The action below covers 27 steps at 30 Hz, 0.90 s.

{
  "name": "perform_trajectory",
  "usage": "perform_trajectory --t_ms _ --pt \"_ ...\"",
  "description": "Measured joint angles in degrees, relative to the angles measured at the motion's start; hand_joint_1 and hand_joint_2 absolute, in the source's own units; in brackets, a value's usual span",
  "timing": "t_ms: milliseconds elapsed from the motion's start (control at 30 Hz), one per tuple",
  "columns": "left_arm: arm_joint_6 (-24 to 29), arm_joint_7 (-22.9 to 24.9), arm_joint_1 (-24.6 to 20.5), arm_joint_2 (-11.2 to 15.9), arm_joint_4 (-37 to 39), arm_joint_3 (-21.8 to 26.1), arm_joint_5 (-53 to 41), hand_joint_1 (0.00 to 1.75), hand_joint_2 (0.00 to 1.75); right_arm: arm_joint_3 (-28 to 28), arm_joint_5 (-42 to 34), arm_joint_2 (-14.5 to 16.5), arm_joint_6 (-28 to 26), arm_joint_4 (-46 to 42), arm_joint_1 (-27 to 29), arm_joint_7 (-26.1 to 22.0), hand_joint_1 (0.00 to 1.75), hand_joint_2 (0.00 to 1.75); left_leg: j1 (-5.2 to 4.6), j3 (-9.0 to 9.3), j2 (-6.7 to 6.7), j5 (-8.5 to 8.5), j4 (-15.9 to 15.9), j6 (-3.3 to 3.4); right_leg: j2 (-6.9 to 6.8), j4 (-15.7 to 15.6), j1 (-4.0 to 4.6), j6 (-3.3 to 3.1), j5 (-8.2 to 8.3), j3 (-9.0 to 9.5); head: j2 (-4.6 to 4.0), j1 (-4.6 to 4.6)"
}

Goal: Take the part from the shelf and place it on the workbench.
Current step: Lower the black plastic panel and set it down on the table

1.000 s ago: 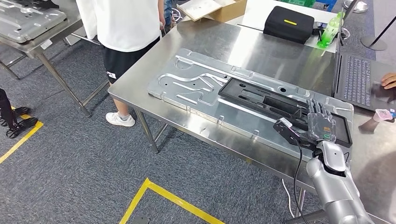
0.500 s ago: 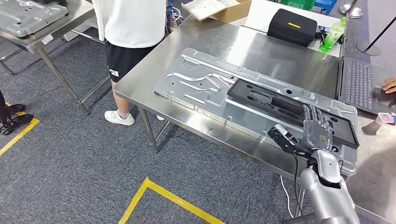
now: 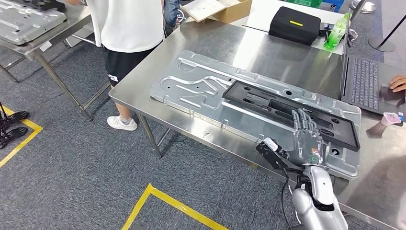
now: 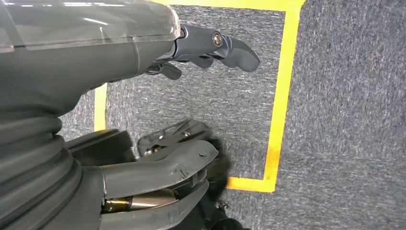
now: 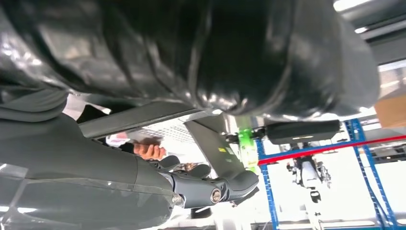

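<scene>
A: Hand first. Right hand (image 3: 305,139), silver arm with dark fingers (image 3: 301,120), sits at the near edge of the stainless steel surface (image 3: 268,48), fingers stretched flat and apart over the near edge of the long black flat plastic part (image 3: 287,108). Looks like it holds nothing, though whether the fingertips touch the part I can't tell.

B: And the left?

A: Left hand (image 4: 143,96) hangs over grey carpet with yellow floor tape (image 4: 282,86). Fingers loosely curled but apart, nothing in them.

B: Where's the part?

A: Lying flat on the big silver stamped metal panel (image 3: 191,86), toward the panel's right end, and the panel lies on the surface. Not lifted, not tilted as far as I see.

B: So progress?

A: My read: nearly done. Part is already on the workbench, seated on the panel. What's left is the hand clearing off, maybe a check that the part sits square. Shelf isn't something I can pick out here.

B: Anything further back?

A: Dark open laptop (image 3: 366,81) at the right with a person's hand (image 3: 396,84) on it, green plastic bottle (image 3: 337,31), black zipped case (image 3: 294,24), cardboard box (image 3: 225,8) at the far end. Person in white shirt and black shorts (image 3: 127,33) stands by the left end.
</scene>
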Motion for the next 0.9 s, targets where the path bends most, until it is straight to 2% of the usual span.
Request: perform_trajectory --t_ms 33,67,100,167,233,300,367,433,500,533,567,600,667,700,733,800,867,900 --pt "0.01 0.00 0.12 0.00 0.00 0.04 0.01 0.00 1.75 0.12 0.00 0.19 0.00 -0.37 0.38 0.00 0.00 0.00 0.03 -1.05 0.00 -0.40 2.16 -0.06 0.01 0.09 0.04 -0.05 -0.04 -0.02 0.00 -0.01" --pt "0.03 0.01 0.22 0.00 0.00 0.08 0.03 0.00 1.75 0.20 0.00 0.33 -0.02 -0.68 0.67 0.00 0.00 0.00 0.08 -1.11 0.01 0.30 2.21 -0.08 0.05 0.22 0.04 -0.06 -0.10 -0.05 0.00 -0.01" --pt "0.08 0.02 0.26 0.00 -0.01 0.10 0.05 0.00 1.75 0.25 0.03 0.43 -0.15 -0.96 0.90 -0.04 0.00 0.00 0.14 -0.13 0.01 1.90 0.14 -0.06 0.11 0.37 0.03 -0.02 -0.17 -0.06 0.00 -0.01" --pt "0.38 0.19 0.22 -0.02 -0.02 0.19 0.09 0.00 1.75 0.45 0.34 0.73 -1.03 -1.77 1.32 -0.39 0.00 0.00 0.24 3.39 0.00 5.27 -7.05 0.07 0.24 0.83 0.10 0.30 -0.44 -0.14 0.00 0.00" --pt "0.96 0.57 0.15 -0.21 -0.02 0.33 0.07 0.00 1.75 0.84 1.35 1.12 -2.65 -2.93 1.88 -1.11 0.00 0.00 0.17 5.43 -0.05 6.44 -11.41 0.42 0.34 1.26 0.24 0.83 -0.63 -0.37 0.00 0.02" --pt "1.49 1.09 0.17 -0.44 -0.01 0.51 0.02 0.00 1.75 1.68 3.43 1.70 -4.72 -4.30 2.56 -1.86 0.00 0.00 -0.04 5.56 -0.09 6.48 -12.03 0.98 0.40 1.30 0.24 1.40 -0.55 -0.50 0.00 0.03" --pt "1.74 1.45 0.15 -0.64 -0.02 0.65 -0.15 0.00 0.87 3.07 6.34 2.57 -7.14 -5.82 3.36 -2.49 0.00 0.00 0.02 5.70 -0.03 6.84 -12.51 1.67 0.39 1.92 0.08 1.92 -1.13 -0.72 0.00 0.04" --pt "1.89 1.72 0.00 -0.82 -0.01 0.75 -0.54 0.00 0.00 4.85 8.71 3.50 -9.38 -7.30 4.01 -3.16 0.00 0.00 0.16 5.80 0.07 7.16 -12.89 2.26 0.35 5.92 -0.09 2.34 -3.83 -2.44 0.00 0.04" --pt "2.03 2.12 -0.09 -0.90 0.00 0.81 -0.99 0.00 0.00 6.83 9.74 4.43 -11.05 -8.33 4.48 -3.96 0.00 0.00 0.10 5.73 0.15 7.21 -12.92 2.44 0.33 12.64 -0.20 2.64 -7.17 -5.49 0.00 0.04" --pt "2.05 2.31 -0.08 -0.91 0.00 0.84 -1.23 0.00 0.00 7.85 9.89 4.88 -11.73 -8.64 4.68 -4.49 0.00 0.00 0.08 5.71 0.18 7.21 -12.91 2.45 0.32 15.07 -0.25 2.73 -7.88 -6.59 0.00 0.04" --pt "2.03 2.44 -0.08 -0.92 0.00 0.86 -1.48 0.00 0.00 8.83 9.77 5.30 -12.37 -8.84 4.82 -5.12 0.00 0.00 0.06 5.71 0.18 7.21 -12.91 2.45 0.32 15.62 -0.27 2.74 -7.50 -6.78 0.00 0.03" --pt "1.95 2.56 -0.08 -0.93 -0.01 0.87 -1.72 0.00 0.00 9.80 9.40 5.71 -13.00 -9.01 4.87 -5.85 0.00 0.00 0.06 5.73 0.17 7.21 -12.90 2.44 0.31 14.23 -0.28 2.67 -6.20 -5.97 0.00 0.04" --pt "1.71 2.73 -0.14 -0.97 -0.01 0.89 -2.24 0.00 0.00 11.58 8.05 6.41 -13.96 -9.32 4.63 -7.26 0.00 0.00 0.03 5.82 0.14 7.21 -12.90 2.34 0.29 7.40 -0.21 2.31 -2.74 -2.33 0.00 0.04" --pt "1.58 2.84 -0.21 -1.00 -0.01 0.88 -2.42 0.00 0.00 12.55 7.27 6.81 -14.26 -9.44 4.38 -7.88 0.00 0.00 -0.06 5.79 0.14 7.21 -12.83 2.16 0.27 4.15 -0.05 2.05 -1.77 -0.68 0.00 0.04" --pt "1.47 2.93 -0.29 -1.02 -0.01 0.88 -2.61 0.00 0.00 13.58 6.52 7.17 -14.47 -9.51 4.13 -8.37 0.00 0.00 -0.11 5.70 0.14 7.27 -12.81 1.88 0.25 2.02 0.13 1.79 -1.33 0.31 0.00 0.03" --pt "1.29 3.06 -0.45 -1.08 -0.01 0.87 -2.85 0.00 0.00 15.43 5.38 7.84 -15.08 -9.55 3.80 -9.16 0.00 0.00 -0.12 5.53 0.18 7.48 -12.89 1.18 0.29 0.68 0.54 1.28 -1.32 0.71 0.00 0.02" --pt "1.20 3.10 -0.50 -1.12 0.00 0.87 -2.96 0.00 0.00 16.46 5.02 8.40 -16.34 -9.66 3.75 -9.75 0.00 0.00 -0.06 5.38 0.20 7.27 -12.69 0.54 0.26 0.06 0.34 0.65 -0.86 0.92 0.00 0.03" --pt "1.18 3.11 -0.50 -1.14 0.00 0.87 -2.97 0.00 0.00 16.75 5.04 8.74 -17.16 -9.77 3.67 -9.98 0.00 0.00 -0.04 4.98 0.19 6.49 -11.69 0.27 0.12 -0.32 0.20 0.32 -0.64 1.10 0.00 -0.01"
